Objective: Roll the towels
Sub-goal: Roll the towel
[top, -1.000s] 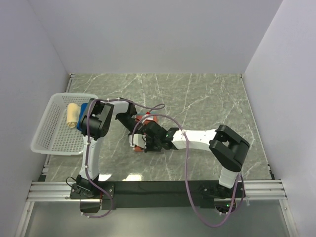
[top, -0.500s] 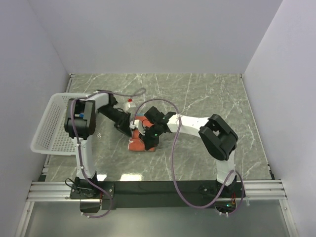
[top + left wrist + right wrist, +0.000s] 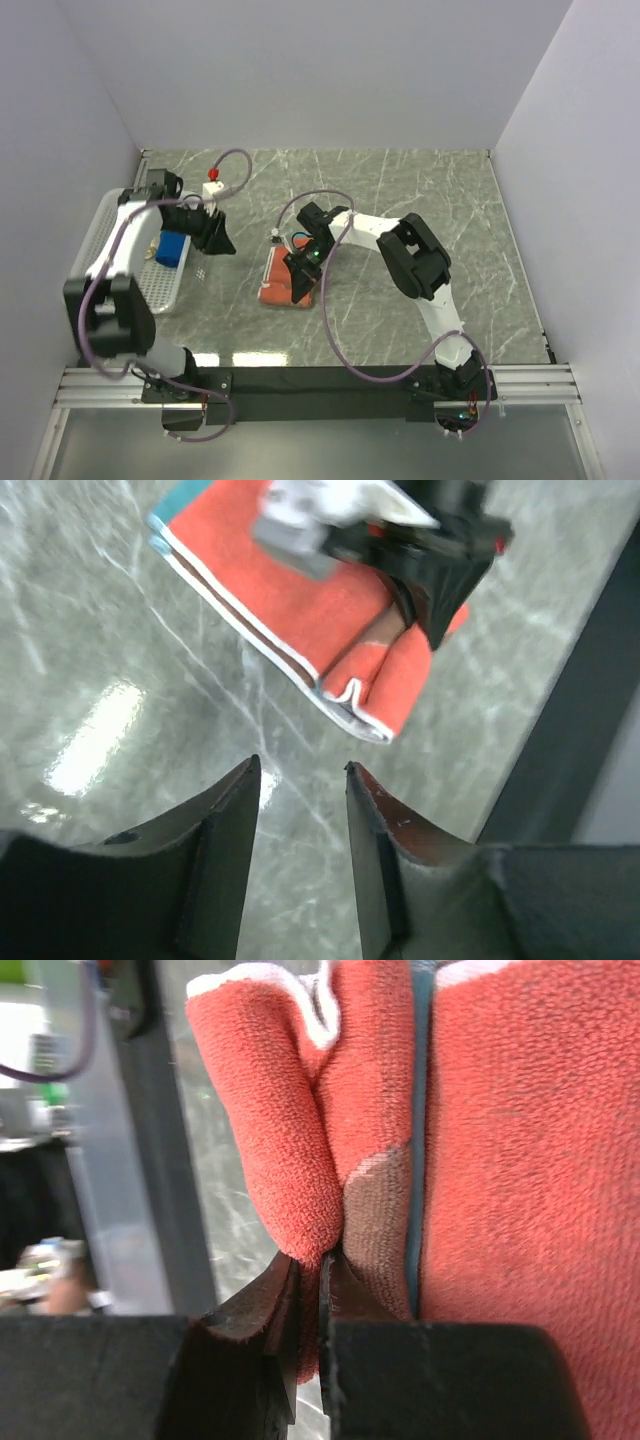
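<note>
The rust-orange towel (image 3: 280, 285) lies on the marble table, its near edge doubled over into a fold. My right gripper (image 3: 300, 277) is shut on that fold; the right wrist view shows the jaws (image 3: 320, 1260) pinching the orange towel (image 3: 500, 1160) along its edge. My left gripper (image 3: 220, 245) is open and empty, to the left of the towel by the basket. In the left wrist view its fingers (image 3: 300, 765) hover over bare table, with the towel (image 3: 320, 610) ahead. A blue towel (image 3: 172, 250) lies in the basket. The beige towel is hidden.
A white lattice basket (image 3: 95, 265) stands at the table's left edge, under the left arm. Grey walls close in the table at the left, back and right. A black rail (image 3: 320, 380) runs along the near edge.
My left gripper has let go and swung left from the orange towel to the basket side. My right gripper has shifted to the towel's near edge and stays on it.
</note>
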Available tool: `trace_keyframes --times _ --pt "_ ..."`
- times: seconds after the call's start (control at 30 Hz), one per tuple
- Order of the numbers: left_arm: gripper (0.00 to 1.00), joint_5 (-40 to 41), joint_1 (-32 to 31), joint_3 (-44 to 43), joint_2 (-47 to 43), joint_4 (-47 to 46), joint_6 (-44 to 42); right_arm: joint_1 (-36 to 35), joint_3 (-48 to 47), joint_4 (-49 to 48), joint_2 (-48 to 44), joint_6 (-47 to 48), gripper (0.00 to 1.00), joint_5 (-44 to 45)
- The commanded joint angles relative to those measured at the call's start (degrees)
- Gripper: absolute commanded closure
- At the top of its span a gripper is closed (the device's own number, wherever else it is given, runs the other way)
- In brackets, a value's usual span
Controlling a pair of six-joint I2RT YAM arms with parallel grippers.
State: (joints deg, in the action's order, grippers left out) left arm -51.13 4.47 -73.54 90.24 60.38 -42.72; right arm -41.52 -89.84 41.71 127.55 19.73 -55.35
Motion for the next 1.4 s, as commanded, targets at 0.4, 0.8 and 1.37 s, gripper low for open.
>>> trace_keyframes --times 0.4,0.8,1.37 --pt "0.52 24.5 -31.0 40.3 -35.3 -35.2 -13.6 4.7 -9.2 15.9 17.0 2.8 1.00 -10.9" --pt "0.48 30.3 -43.6 47.0 -31.8 -52.0 -16.9 5.7 -13.2 18.6 21.3 2.1 1.00 -11.4" --pt "0.72 29.2 -43.5 38.7 -8.8 -44.8 -12.7 6.2 -12.0 16.5 17.1 1.0 0.90 -6.7"
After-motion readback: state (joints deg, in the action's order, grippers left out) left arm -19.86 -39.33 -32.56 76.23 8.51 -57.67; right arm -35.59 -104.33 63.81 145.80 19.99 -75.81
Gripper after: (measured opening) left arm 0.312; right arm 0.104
